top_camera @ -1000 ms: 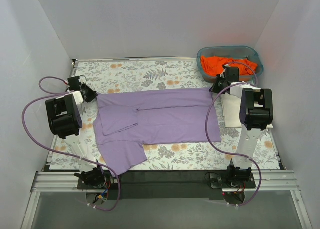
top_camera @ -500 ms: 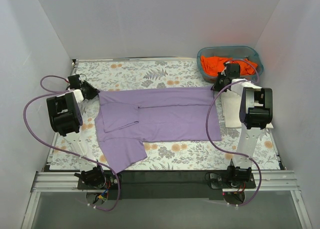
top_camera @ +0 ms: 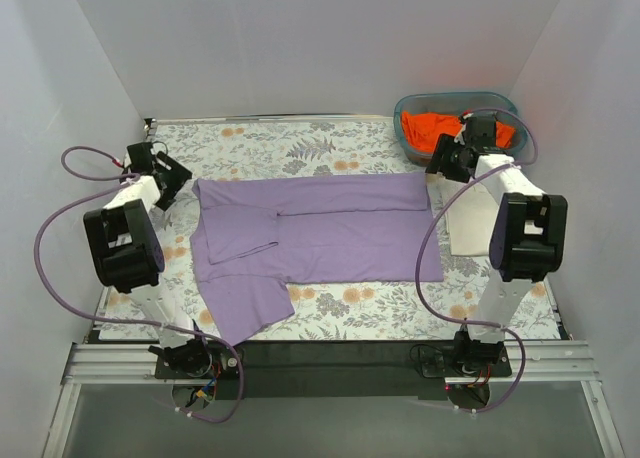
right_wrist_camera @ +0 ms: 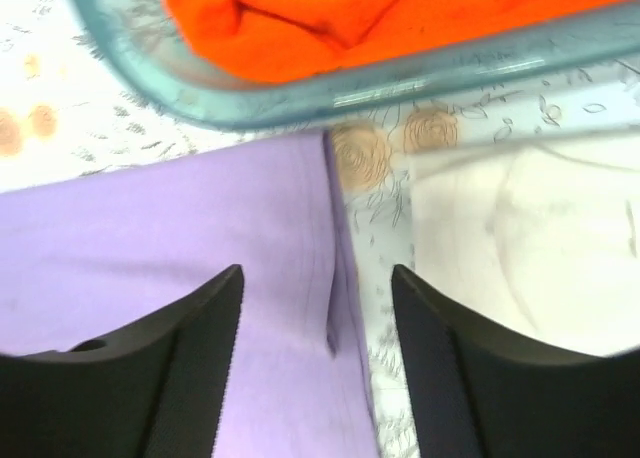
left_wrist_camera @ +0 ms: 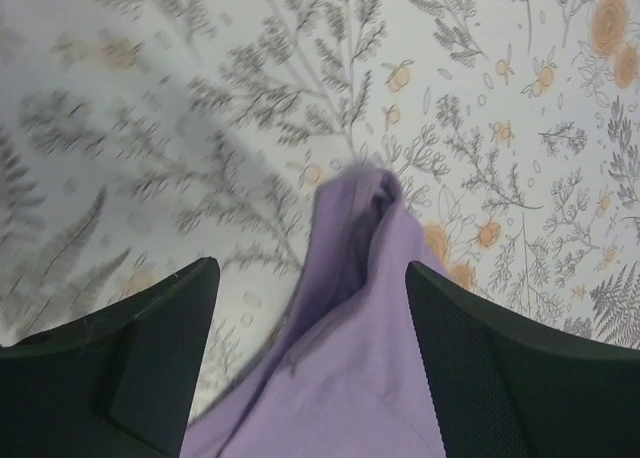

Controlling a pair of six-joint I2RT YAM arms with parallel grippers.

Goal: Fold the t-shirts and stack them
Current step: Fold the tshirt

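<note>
We are hovering 2 released grippers over the lavender t-shirt point(top_camera: 320, 228): left gripper point(left_wrist_camera: 310, 278) at 10 o'clock, right gripper point(right_wrist_camera: 318, 278) at 2 o'clock. The cream t-shirt point(right_wrist_camera: 520, 248) is lying just beside it.

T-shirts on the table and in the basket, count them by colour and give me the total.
Purple t-shirt: 1
Orange t-shirt: 1
Cream-white t-shirt: 1
Total: 3

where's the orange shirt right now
In the top view the orange t-shirt lies inside the teal basket at the far right corner of the table, just beyond the right gripper.
</note>
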